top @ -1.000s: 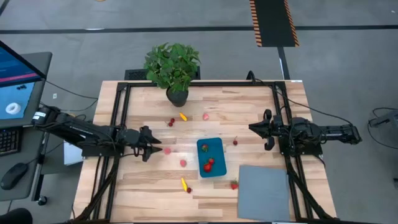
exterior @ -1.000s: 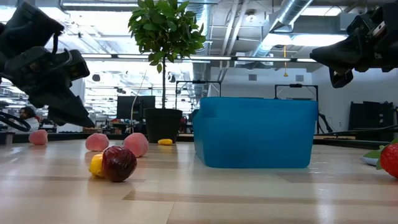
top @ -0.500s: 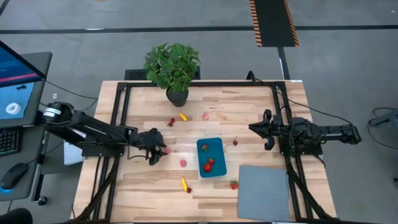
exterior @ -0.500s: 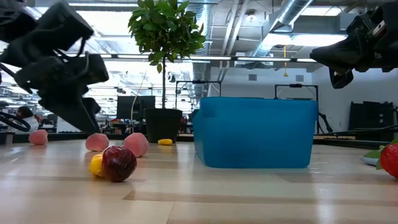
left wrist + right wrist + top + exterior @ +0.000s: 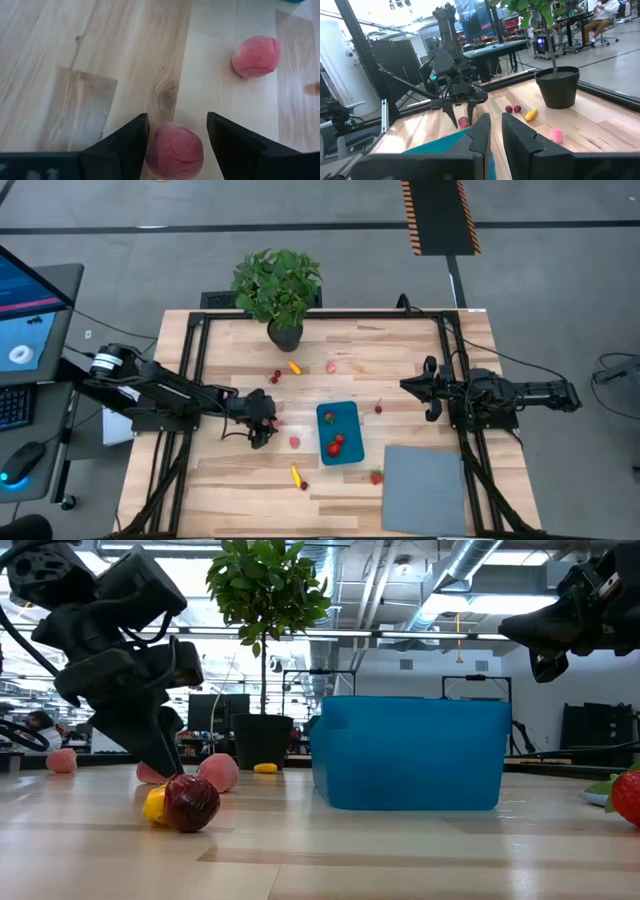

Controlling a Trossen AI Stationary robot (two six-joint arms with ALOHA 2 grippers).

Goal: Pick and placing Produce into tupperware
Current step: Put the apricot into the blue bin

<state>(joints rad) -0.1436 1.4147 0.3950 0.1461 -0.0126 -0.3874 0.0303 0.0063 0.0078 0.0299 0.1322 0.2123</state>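
Note:
The teal-blue tub (image 5: 338, 420) sits at mid-table with a few red pieces (image 5: 335, 445) inside it. My left gripper (image 5: 264, 423) points down, open, just left of the tub. Its fingers stand on either side of a pink piece (image 5: 175, 150) lying on the wood. A second pink piece (image 5: 256, 56) lies between that one and the tub. More produce is scattered about: a yellow and a dark red piece (image 5: 190, 802), a strawberry (image 5: 376, 477), and others near the plant pot (image 5: 294, 367). My right gripper (image 5: 404, 385) hovers slightly open, right of the tub. My left gripper comes from above, pointing down, with one open finger (image 5: 135, 137) on each side of the pink piece (image 5: 172, 147), which rests on the table. One finger's inner edge is right beside the piece; whether it touches, I cannot tell.
A potted green plant (image 5: 278, 290) stands at the far edge. A flat grey mat (image 5: 425, 490) lies at the near right corner. Bare wood lies between the tub and the right arm. A monitor and keyboard stand off the table's left side.
My left gripper has moved toward the table's right, toward the tub, and come down with its fingers tipped downward, ending over the pink piece it was beside a second ago. The produce, the tub and the right arm have kept still.

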